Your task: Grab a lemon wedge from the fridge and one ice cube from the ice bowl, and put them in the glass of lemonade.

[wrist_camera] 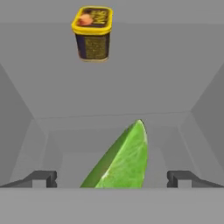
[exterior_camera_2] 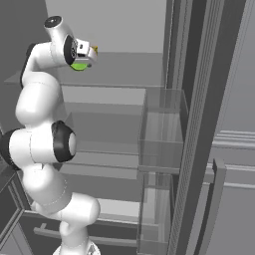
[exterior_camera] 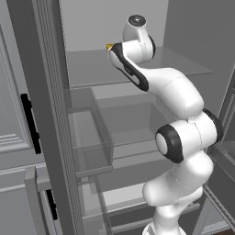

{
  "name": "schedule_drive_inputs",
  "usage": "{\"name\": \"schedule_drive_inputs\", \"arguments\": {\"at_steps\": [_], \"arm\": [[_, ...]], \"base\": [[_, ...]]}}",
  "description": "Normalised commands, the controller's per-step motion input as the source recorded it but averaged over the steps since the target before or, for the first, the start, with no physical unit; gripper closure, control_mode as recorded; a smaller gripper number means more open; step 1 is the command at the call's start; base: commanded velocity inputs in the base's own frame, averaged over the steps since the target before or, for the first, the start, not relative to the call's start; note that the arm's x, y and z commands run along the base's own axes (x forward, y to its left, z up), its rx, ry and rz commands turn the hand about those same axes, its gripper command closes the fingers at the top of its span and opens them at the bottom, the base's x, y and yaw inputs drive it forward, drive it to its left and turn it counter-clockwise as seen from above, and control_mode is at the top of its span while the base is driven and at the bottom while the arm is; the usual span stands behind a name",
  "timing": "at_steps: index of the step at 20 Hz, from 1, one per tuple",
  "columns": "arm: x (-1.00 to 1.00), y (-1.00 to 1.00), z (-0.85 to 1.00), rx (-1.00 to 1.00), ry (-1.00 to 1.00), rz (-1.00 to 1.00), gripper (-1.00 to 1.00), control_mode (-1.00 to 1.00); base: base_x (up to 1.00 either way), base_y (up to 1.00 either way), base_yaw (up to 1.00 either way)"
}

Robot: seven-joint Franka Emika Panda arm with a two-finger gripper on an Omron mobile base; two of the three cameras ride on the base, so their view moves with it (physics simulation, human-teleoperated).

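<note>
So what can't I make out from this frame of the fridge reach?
- Lemon wedge, hand view: its lower end is cut off at the bottom, so contact with the shelf is unclear.
- End effector, right base view: fingers too small to make out; left base view: arm covers it.
- Yellow-lidded tub, hand view: label too blurred to read.

glossy white rounded arm (exterior_camera: pixel 183 96) with black joint bands.

The fridge (exterior_camera: pixel 193 64) stands open, its shelf bare around the green lemon wedge (wrist_camera: pixel 120 159), which lies between the wide-spread fingertips (wrist_camera: pixel 43 178) of the gripper (wrist_camera: pixel 111 179). Beyond the wedge the shelf runs free to a yellow-lidded tin (wrist_camera: pixel 92 33) near the back wall. Beside the wedge, clear door bins (exterior_camera_2: pixel 160 132) flank the opening.
</note>
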Motion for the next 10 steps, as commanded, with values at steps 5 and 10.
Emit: {"name": "schedule_drive_inputs", "arguments": {"at_steps": [5, 10], "arm": [[0.00, 0.00, -0.35, 0.00, -0.05, -0.07, -1.00, -1.00], [0.08, 0.00, -0.08, 0.00, -0.03, -0.06, -1.00, -1.00]], "base": [[0.00, 0.00, 0.00], [0.00, 0.00, 0.00]]}}
